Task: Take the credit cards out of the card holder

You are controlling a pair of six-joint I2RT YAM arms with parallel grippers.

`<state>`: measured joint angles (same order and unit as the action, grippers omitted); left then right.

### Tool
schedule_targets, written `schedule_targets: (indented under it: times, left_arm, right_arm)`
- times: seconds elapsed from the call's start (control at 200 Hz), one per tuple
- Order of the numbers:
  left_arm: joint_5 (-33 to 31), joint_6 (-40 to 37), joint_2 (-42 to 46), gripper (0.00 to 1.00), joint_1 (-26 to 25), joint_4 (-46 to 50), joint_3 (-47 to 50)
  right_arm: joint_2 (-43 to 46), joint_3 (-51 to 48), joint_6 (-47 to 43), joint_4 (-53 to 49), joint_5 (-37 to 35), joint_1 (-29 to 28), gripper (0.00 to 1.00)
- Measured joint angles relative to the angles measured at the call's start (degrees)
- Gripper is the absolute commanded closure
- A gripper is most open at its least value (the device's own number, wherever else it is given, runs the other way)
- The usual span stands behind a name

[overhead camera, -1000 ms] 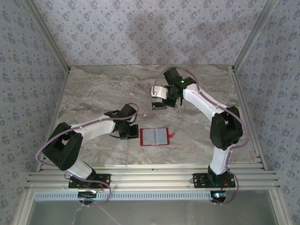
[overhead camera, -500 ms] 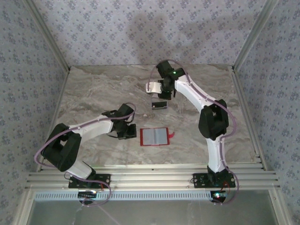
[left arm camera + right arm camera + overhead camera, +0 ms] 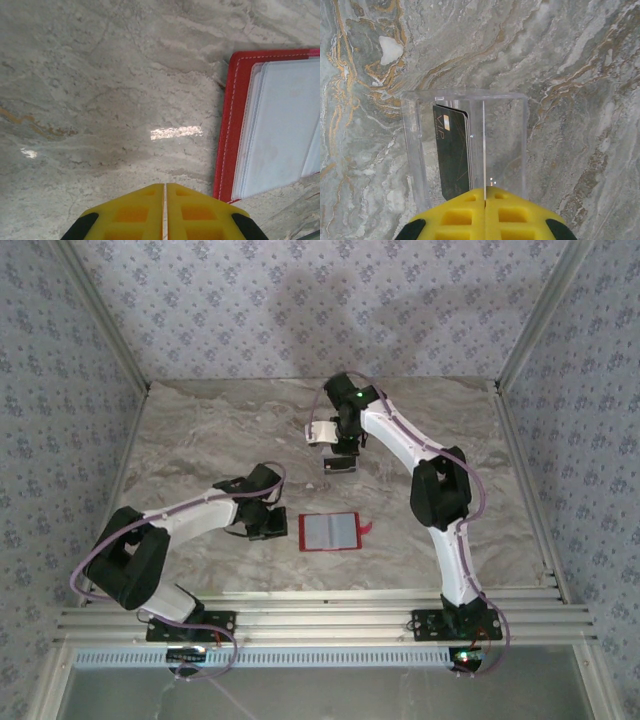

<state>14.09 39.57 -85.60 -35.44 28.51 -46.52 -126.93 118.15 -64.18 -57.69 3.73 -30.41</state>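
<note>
The left gripper [image 3: 165, 186] is holding its two yellow fingers slightly apart, nearly closed, and is pointing down at the marble table [image 3: 90, 80]. Just ahead of its tips and off to their right, the card holder [image 3: 226, 125] is lying open on the table, apart from the fingers. Its red stitched border is framing greyish-white clear sleeves [image 3: 280, 125]. Seen from above, its small red tab [image 3: 365, 529] is sticking out on the side facing away from this gripper. The right gripper [image 3: 485, 190] is holding its yellow fingers tight together, and a clear plastic piece [image 3: 515, 140] is standing out ahead of its tips. A dark credit card [image 3: 452, 155] marked VIP is showing through that piece, just left of the line where the fingers meet. It is not being pinched but is resting in that piece on the table beneath. From above, a dark card with a whitish strip [image 3: 340, 465] is leaning in a clear plastic box just on the base side of the right gripper. It is sitting between that gripper and the card holder, and is clear of the holder.
</note>
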Motion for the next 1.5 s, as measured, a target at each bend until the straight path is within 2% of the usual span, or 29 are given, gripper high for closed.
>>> schedule_targets:
  times: [0.834, 0.944, 1.054, 1.499]
  left_arm:
    - [0.02, 0.0, 1.53, 0.89, 0.31, -0.02, 1.49]
    - [0.0, 0.15, 1.7, 0.89, 0.33, -0.04, 1.49]
    - [0.0, 0.2, 2.25, 0.89, 0.31, -0.04, 1.62]
    - [0.0, 0.42, 2.71, 0.88, 0.46, 0.0, 1.75]
  right_arm:
    - [-1.99, 2.89, 1.4, -11.47, 0.76, 0.94, 1.0]
    - [-2.47, 3.1, 1.44, -11.56, 1.01, 1.09, 0.88]
    - [-3.43, 3.89, 1.64, -11.5, 1.01, 1.16, 0.83]
    - [-4.11, 5.4, 2.54, -8.63, -1.44, 2.97, 0.82]
